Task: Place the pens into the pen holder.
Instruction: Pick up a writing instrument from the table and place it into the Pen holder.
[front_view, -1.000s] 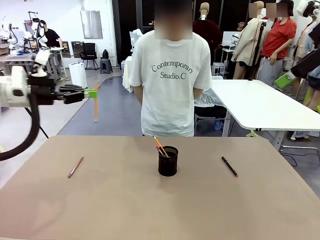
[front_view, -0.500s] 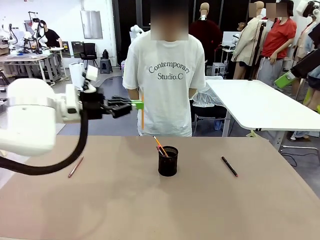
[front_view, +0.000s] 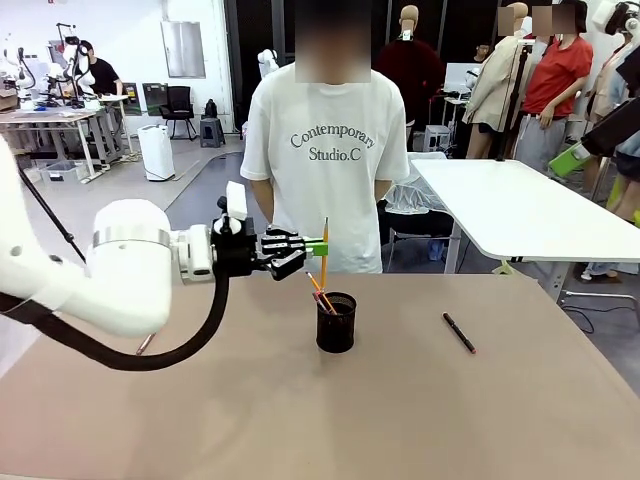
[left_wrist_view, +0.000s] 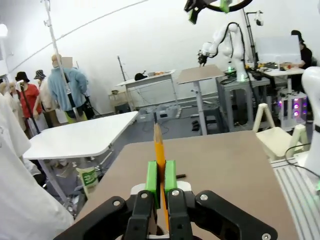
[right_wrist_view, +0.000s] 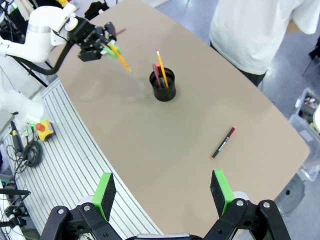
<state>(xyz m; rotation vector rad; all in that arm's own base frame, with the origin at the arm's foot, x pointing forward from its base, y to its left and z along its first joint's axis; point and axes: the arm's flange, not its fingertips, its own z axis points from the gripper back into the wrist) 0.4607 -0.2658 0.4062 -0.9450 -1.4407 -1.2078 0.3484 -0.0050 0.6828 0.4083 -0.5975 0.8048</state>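
The left gripper (front_view: 318, 246) pinches the yellow pencil (front_view: 325, 228) upright; the pen holder (front_view: 336, 322) sits below, slightly right; the right gripper (right_wrist_view: 162, 192) is spread wide.

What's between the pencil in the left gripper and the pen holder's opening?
No outside object. The left gripper holds the pencil upright, above and slightly beside the pen holder. The three pens already in it lean toward the pencil's lower end and could catch it.

Left arm (front_view: 120, 265): you see a rounded white shell with a silver ring at the wrist.
Cable (front_view: 130, 366): you see one thick black hose.
Left gripper (front_view: 317, 247): black linkage, silver screws, green pads (left_wrist_view: 151, 176).
Right gripper (right_wrist_view: 162, 192): black with green pads.
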